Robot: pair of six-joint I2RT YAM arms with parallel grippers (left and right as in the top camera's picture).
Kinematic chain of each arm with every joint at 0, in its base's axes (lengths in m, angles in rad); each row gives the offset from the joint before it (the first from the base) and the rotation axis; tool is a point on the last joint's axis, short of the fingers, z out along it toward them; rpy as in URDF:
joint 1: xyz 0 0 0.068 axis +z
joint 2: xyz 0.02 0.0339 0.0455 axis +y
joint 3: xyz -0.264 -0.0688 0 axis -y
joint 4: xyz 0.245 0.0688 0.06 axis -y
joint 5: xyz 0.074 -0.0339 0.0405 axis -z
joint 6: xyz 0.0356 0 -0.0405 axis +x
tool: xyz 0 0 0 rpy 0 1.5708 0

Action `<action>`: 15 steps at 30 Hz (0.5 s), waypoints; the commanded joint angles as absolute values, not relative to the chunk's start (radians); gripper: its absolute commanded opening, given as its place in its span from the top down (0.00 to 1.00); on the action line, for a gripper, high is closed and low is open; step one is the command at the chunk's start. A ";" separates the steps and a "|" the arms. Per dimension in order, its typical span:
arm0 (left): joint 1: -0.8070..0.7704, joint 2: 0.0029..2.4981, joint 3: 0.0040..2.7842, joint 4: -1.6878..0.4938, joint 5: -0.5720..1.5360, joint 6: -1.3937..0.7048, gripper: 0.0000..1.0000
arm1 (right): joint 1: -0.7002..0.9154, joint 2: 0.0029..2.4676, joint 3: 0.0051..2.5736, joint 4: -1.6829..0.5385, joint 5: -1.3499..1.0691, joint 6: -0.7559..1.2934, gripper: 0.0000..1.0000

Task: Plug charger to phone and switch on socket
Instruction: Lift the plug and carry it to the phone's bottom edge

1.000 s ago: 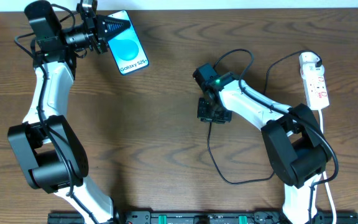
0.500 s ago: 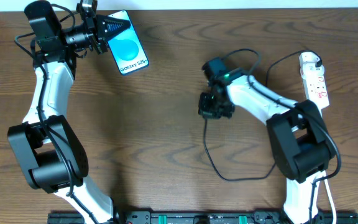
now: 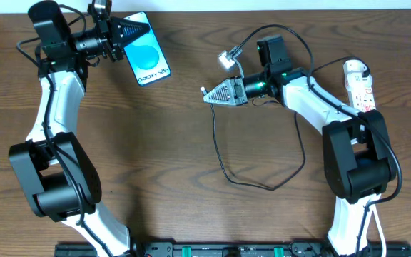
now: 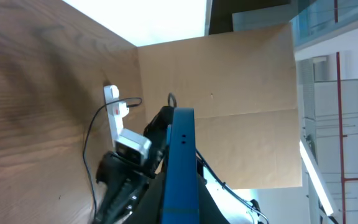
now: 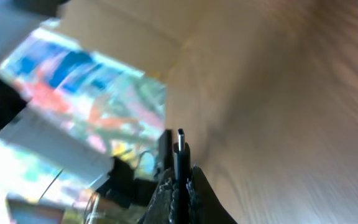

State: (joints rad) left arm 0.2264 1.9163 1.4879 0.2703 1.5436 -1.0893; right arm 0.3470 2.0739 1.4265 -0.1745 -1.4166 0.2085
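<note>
Plug-in step underway: L tool (image 3: 135, 30) clenched on Galaxy S25 phone (image 3: 150, 57), far-left of surface (image 3: 155, 178). R tool (image 3: 216, 93) grasps charger (image 3: 214, 135) by plug tip (image 5: 180, 140), aimed at phone, well apart. Next: close gap, align tip w/ port. Socket (image 3: 361, 93) at right, untouched.

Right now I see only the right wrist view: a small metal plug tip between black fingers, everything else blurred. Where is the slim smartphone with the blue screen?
Observer: The slim blue-screen smartphone is far left, the left gripper shut on its top end.
Operator: Which end faces my plug?
Observer: The free end, below the dark text, points toward the right gripper; wooden table lies between.
Operator: And the cable?
Observer: The thin black cable loops over the table back toward the white power strip.
</note>
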 commanded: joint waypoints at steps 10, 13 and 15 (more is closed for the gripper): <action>0.158 1.895 1.496 0.351 1.490 -0.999 0.93 | 0.392 2.083 1.442 0.061 -1.562 0.389 0.99; 0.141 1.895 1.496 0.392 1.435 -0.999 0.93 | 0.409 2.083 1.442 0.240 -1.562 0.556 0.99; 0.136 1.895 1.496 0.392 1.392 -0.999 0.93 | 0.417 2.083 1.442 0.330 -1.562 0.635 0.99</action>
